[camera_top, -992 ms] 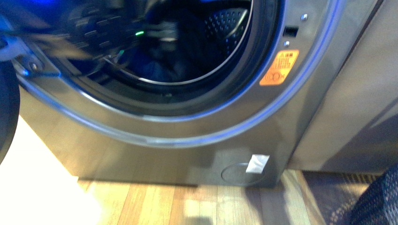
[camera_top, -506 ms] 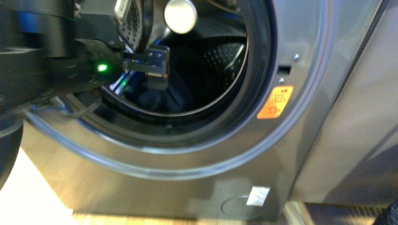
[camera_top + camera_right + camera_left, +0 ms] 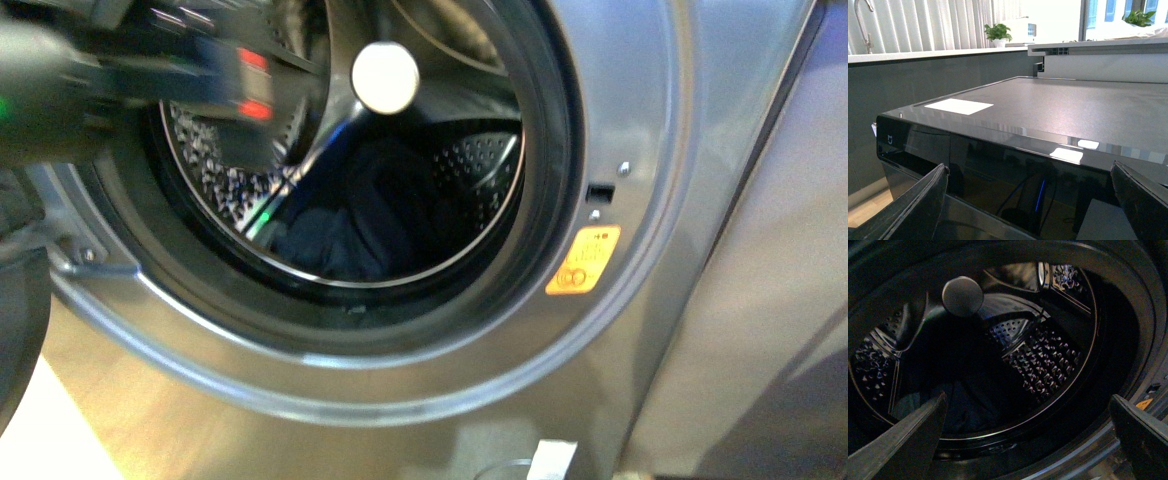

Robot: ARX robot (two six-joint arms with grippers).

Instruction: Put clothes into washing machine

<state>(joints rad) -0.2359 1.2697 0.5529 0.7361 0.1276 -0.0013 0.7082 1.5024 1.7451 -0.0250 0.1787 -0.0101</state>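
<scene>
Looking into the washing machine [image 3: 640, 330], you've got the clothes [image 3: 370, 225] lying low in the drum, dark navy, edges lost in shadow. Left arm is a blur across the upper left of the front view, so detail's unreadable there. Left claw [image 3: 1028, 440] faces the porthole w/ jaws wide, nothing between them. Right claw [image 3: 1030, 205] is also wide & empty, pointed at a glossy black appliance top [image 3: 1058, 107]. Yellow sticker [image 3: 583, 260] text too small to read.
</scene>
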